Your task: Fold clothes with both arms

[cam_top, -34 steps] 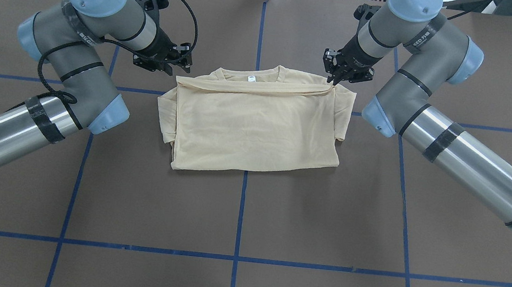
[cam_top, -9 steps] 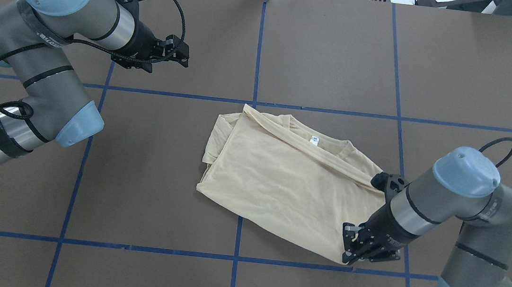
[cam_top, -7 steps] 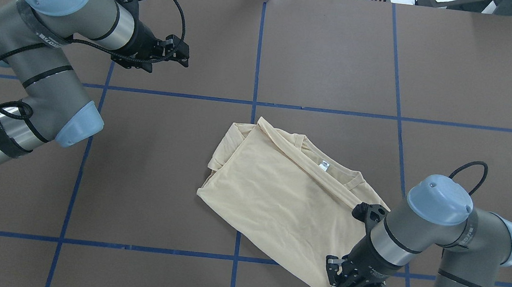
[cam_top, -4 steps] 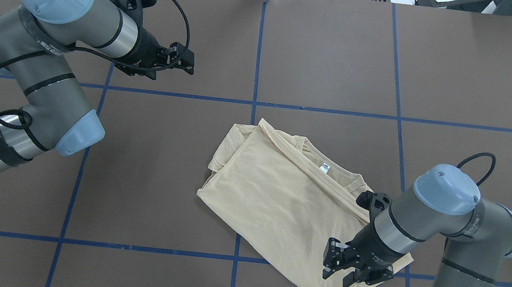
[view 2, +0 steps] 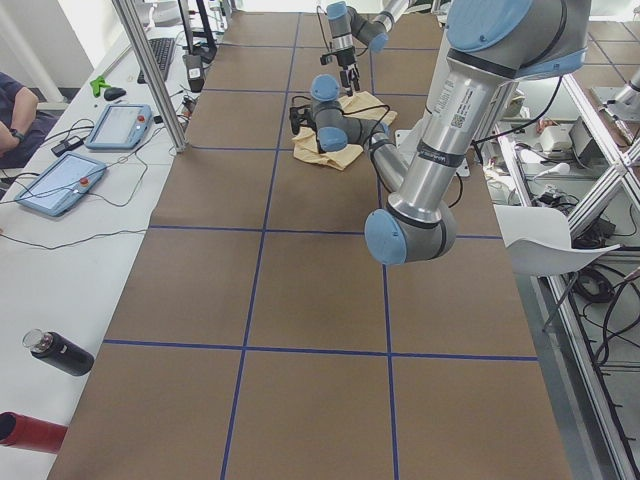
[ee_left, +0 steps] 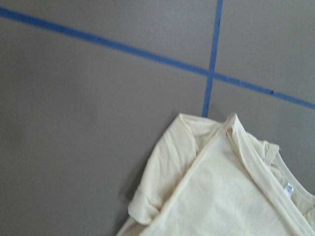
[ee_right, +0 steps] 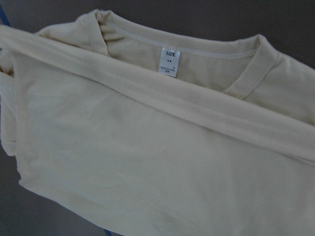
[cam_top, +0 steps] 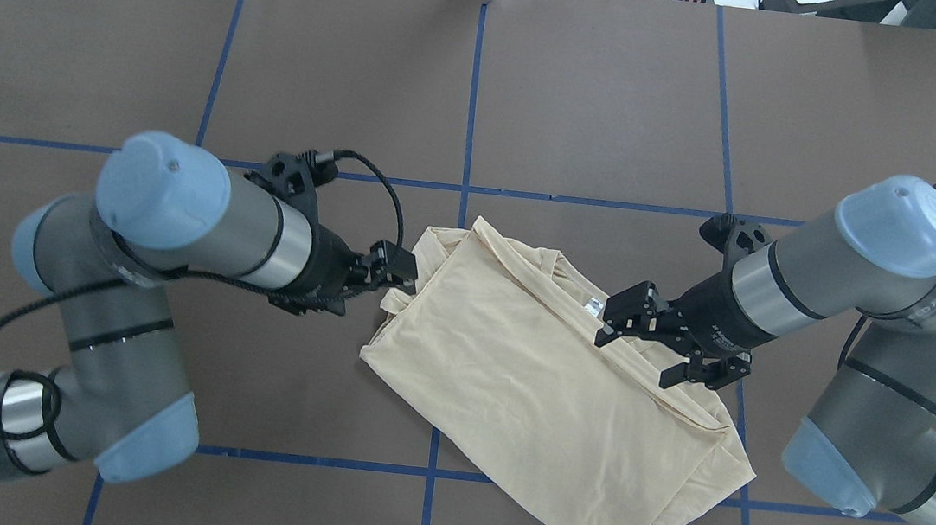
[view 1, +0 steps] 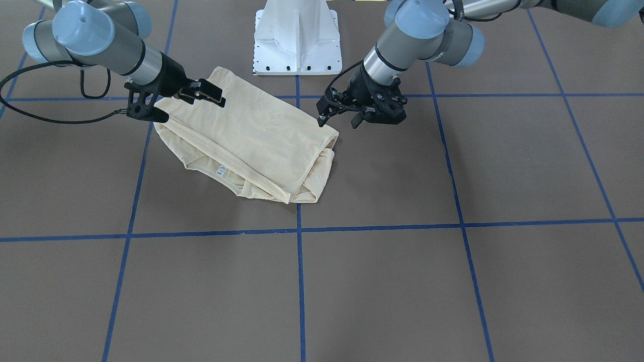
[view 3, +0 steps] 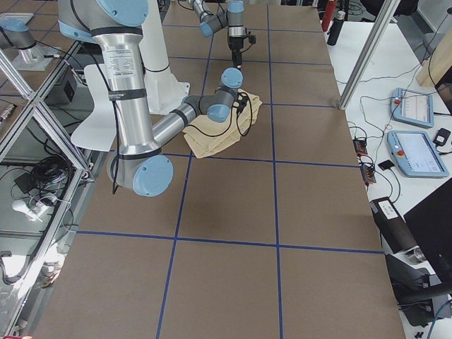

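Observation:
The pale cream shirt (cam_top: 526,373) lies folded and skewed on the brown table, one corner near the front edge; its plain side faces up (view 1: 256,136). The white neck label (cam_top: 593,308) shows at the collar, large in the right wrist view (ee_right: 169,63). My right gripper (cam_top: 636,358) hovers open over the collar end, holding nothing. My left gripper (cam_top: 404,276) is open at the shirt's far-left corner, beside the folded sleeve (ee_left: 162,167). In the front view both sets of fingers stand apart, left gripper (view 1: 338,122) and right gripper (view 1: 196,111).
Blue tape lines (cam_top: 473,89) divide the brown table cover into squares. The white pedestal base (view 1: 297,35) stands just beside the shirt's near corner. Tablets (view 2: 60,180), a bottle (view 2: 60,352) and a seated person (view 2: 15,110) are on the side bench.
The right gripper dragged the shirt toward the robot, turning it, then let go and moved back over the collar. The left arm swung in from the far left to the shirt's corner.

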Tool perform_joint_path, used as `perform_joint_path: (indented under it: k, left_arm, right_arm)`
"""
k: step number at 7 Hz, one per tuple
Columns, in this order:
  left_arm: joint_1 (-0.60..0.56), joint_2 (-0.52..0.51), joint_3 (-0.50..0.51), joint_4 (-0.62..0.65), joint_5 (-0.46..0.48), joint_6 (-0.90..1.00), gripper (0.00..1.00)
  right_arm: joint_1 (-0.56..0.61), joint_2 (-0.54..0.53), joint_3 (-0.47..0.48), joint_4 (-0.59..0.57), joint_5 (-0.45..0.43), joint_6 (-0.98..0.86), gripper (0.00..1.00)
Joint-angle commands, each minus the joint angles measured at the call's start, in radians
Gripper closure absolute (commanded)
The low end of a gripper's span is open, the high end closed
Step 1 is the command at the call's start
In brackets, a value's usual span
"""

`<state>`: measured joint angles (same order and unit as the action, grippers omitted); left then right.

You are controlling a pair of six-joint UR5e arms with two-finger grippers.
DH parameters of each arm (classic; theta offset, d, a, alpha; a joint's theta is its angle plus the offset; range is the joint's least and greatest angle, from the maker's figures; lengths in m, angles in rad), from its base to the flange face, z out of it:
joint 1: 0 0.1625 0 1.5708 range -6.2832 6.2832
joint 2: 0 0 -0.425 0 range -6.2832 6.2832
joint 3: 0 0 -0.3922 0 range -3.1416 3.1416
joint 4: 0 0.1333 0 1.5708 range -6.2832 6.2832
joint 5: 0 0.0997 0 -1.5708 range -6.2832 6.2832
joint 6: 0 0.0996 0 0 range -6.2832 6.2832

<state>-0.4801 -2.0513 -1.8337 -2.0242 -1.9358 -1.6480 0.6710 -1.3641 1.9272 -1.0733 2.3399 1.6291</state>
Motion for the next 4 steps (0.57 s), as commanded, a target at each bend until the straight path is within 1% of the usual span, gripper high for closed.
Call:
perform_joint_path:
  k: [1,3,4]
  left_arm:
    - [0.133,0.006,0.01,0.005,0.109,-0.124,0.02]
    - [0.133,-0.001,0.083,0.018,0.126,-0.119,0.02]
    - [0.133,-0.004,0.097,0.019,0.13,-0.119,0.02]
  right_arm:
    - [0.03,0.046,0.003,0.001,-0.089,0.0,0.0]
    - [0.021,0.066,-0.002,-0.004,-0.097,0.0,0.0]
    - [0.019,0.068,-0.002,-0.004,-0.097,0.0,0.0]
